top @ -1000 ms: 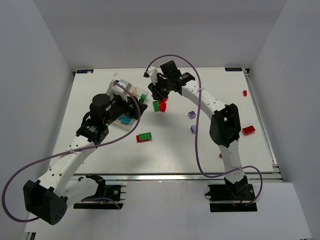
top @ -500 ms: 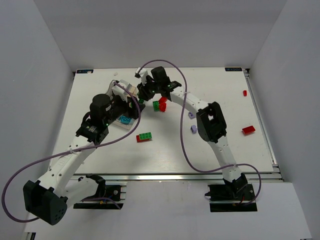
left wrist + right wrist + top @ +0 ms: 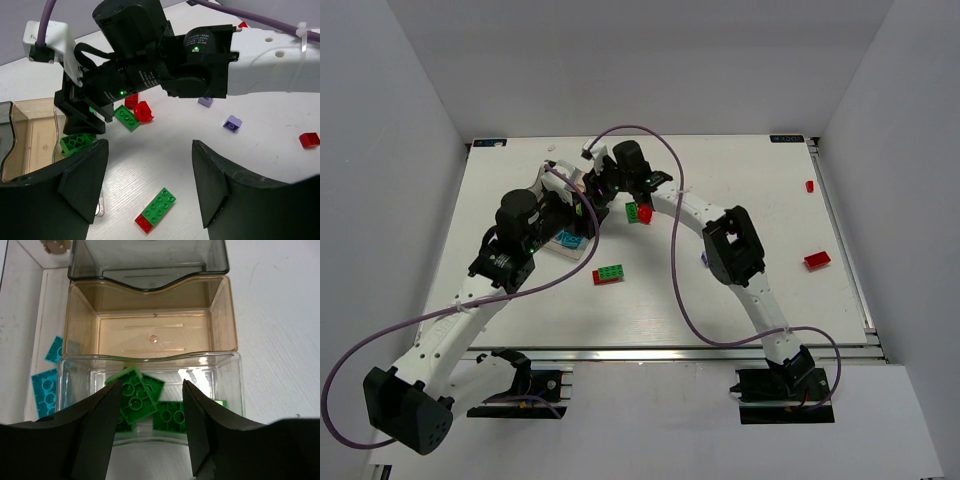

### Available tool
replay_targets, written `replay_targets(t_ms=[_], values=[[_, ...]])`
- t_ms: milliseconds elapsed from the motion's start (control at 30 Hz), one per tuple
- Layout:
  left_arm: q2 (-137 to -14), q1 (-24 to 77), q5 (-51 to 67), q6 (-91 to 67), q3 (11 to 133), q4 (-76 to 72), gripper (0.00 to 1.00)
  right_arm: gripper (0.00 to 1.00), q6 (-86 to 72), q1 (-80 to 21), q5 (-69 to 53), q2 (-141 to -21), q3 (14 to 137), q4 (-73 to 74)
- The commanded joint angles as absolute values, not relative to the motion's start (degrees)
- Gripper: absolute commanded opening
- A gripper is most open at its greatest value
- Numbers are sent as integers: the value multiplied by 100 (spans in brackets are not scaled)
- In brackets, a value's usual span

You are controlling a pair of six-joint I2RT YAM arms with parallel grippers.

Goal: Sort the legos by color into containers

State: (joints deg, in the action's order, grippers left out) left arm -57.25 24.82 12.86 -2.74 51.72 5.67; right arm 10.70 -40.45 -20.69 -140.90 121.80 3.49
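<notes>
From above, the right hand (image 3: 601, 188) reaches over the tray (image 3: 560, 247) on the tabletop (image 3: 670, 300), with the left hand (image 3: 582, 212) beside it. In the left wrist view, the left hand's fingers stand wide apart, gripping nothing, over a green-and-red brick (image 3: 157, 210). In the right wrist view, the right hand's fingers stand apart above green bricks (image 3: 136, 392) in the clear compartment (image 3: 227, 390).
</notes>
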Motion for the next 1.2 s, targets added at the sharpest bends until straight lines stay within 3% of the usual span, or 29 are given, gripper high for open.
replay_targets(t_ms=[0,133,267,433,533,833,1167], values=[[-5546,2452,1362,-228,5247,589,77,58,853,-3911,-1960,-13694,12200,-167],[-5528,2399,1371,-237,5247,571,77,54,686,-3771,-1820,-13325,11928,-211],[-5502,2399,1406,-255,5238,554,77,34,510,-3525,-1687,-12921,11436,-89],[-5502,2399,1468,-272,5238,536,77,28,650,-3349,-1749,-12858,11285,693],[-5485,2399,1485,-264,5247,536,77,30,729,-3322,-1933,-12928,11276,966],[-5476,2399,1433,-264,5229,536,77,50,852,-3322,-2188,-13465,11602,2012],[-5476,2399,1433,-272,5229,536,77,56,949,-3322,-2004,-13623,11592,2329]])
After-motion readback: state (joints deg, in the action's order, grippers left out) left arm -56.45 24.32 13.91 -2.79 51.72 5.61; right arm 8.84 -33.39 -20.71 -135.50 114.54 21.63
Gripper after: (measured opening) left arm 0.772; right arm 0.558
